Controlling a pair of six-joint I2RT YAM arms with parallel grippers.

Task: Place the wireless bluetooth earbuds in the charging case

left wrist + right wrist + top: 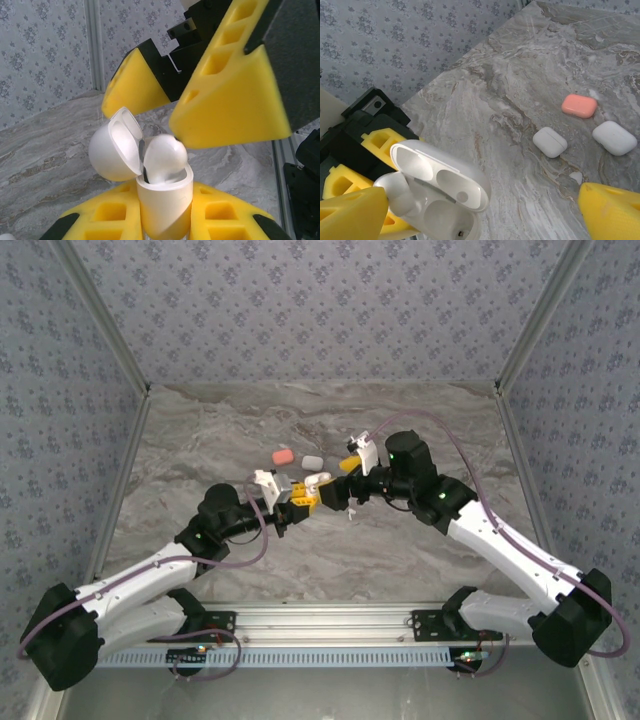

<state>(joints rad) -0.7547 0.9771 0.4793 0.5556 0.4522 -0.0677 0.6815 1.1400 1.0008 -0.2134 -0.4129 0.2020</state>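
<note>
Close up, the left gripper (165,227) is clamped on the white charging case (165,200), lid open, while the right gripper (481,200) gapes wide, one yellow finger (230,100) seemingly touching the earbud (165,157) perched half-seated in the mouth, which I'd say wants a gentle, straight downward press.

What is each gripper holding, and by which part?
Left gripper clamps the open white rounded charging case by its lower body. Right gripper is open, gripping nothing; one yellow finger is beside the white earbud in the case.

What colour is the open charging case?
The case is white; left wrist view shows it best.
</note>
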